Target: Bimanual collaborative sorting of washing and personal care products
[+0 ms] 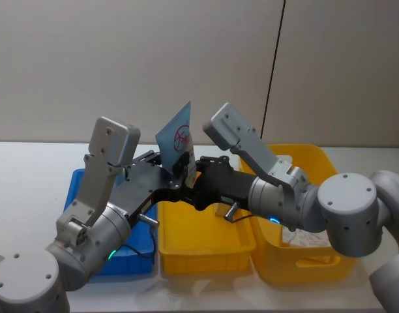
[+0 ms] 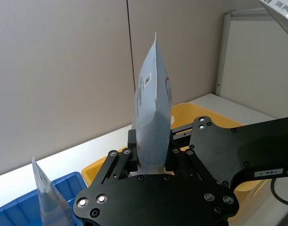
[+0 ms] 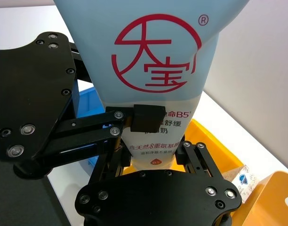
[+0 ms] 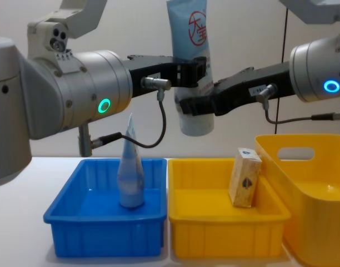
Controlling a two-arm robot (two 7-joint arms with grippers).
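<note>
A pale blue tube with a red circle mark (image 4: 191, 33) is held upright, high above the gap between the two trays. My left gripper (image 4: 189, 72) is shut on its middle, and in the left wrist view the fingers (image 2: 131, 157) clamp the tube (image 2: 153, 117). Just below, my right gripper (image 4: 195, 105) is partly open around the cap end, with the tube (image 3: 158, 56) rising from between its fingers (image 3: 187, 151). From the head, the tube (image 1: 177, 134) stands where both arms meet. A second tube (image 4: 130, 172) stands in the blue tray (image 4: 103, 233). A beige carton (image 4: 245, 178) leans in the yellow tray (image 4: 225, 239).
A big yellow handled basket (image 4: 314, 189) stands to the right of the yellow tray, with pale items (image 1: 307, 238) inside. All three containers sit side by side on a white table (image 1: 30, 169), with a plain wall behind.
</note>
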